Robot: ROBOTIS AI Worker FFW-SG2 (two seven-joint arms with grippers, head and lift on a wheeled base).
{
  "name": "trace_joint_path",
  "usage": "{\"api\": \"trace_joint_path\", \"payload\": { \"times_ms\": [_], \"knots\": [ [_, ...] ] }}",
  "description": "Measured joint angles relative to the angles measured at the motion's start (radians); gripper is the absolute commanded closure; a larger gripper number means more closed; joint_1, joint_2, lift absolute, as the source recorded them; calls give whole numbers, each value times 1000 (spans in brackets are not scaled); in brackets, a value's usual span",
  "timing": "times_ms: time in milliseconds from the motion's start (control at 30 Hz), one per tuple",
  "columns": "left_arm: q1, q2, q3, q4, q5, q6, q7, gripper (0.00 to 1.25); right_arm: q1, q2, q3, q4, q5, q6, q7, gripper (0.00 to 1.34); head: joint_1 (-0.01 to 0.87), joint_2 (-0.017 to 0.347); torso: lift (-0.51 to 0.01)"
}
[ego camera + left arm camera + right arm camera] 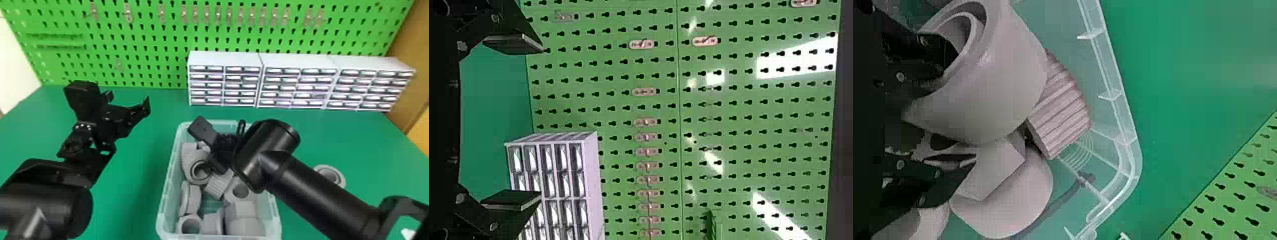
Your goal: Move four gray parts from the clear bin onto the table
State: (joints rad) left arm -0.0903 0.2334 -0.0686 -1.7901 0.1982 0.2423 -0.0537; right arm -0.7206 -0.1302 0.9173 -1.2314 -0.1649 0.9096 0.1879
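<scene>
The clear bin [166,204] stands at the lower middle of the frame on the green table [134,191]; gray parts [188,196] lie jumbled in it, and one gray ring [340,180] lies on the table right of the bin, just behind the right forearm. The right gripper [225,143] is down in the bin's upper part; in the right wrist view its fingers stand partly apart, one reaching into the round mouth of a large gray part [1003,90], the other outside it, beside a six-sided piece [995,165]; whether the part is pinched, I cannot tell.

That large part lies right at the gripper; its open mouth faces back toward the gripper's base, and its long axis runs away from there toward a ribbed part [1063,110] near the bin's corner.

The left gripper [128,98] is at the left of the frame, over the table; its fingers are wide apart, with nothing between them; white drawer cabinets [223,59] stand upper right, before the green pegboard [153,35].
</scene>
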Motion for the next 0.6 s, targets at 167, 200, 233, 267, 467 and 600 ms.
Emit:
{"api": "trace_joint_path", "payload": {
  "times_ms": [167,200,233,267,467,600],
  "knots": [
    [2,4,-1,0,6,0,0,239,7,0,9,-18,2,-6,-50,1116,678,34,-50],
    [2,5,-2,0,7,0,0,239,8,0,11,-21,5,-9,-52,1116,678,34,-50],
    [3,5,-2,0,8,0,0,239,9,0,14,-24,8,-11,-53,1116,678,34,-50],
    [3,6,-3,0,9,0,0,239,10,0,17,-27,12,-15,-53,1116,678,34,-50],
    [5,7,-5,0,11,0,0,239,16,0,19,-33,25,-21,-51,1116,678,34,-50],
    [7,7,-4,0,13,0,0,239,23,0,6,-47,44,-16,-51,1116,678,34,-50]
  ]
}}
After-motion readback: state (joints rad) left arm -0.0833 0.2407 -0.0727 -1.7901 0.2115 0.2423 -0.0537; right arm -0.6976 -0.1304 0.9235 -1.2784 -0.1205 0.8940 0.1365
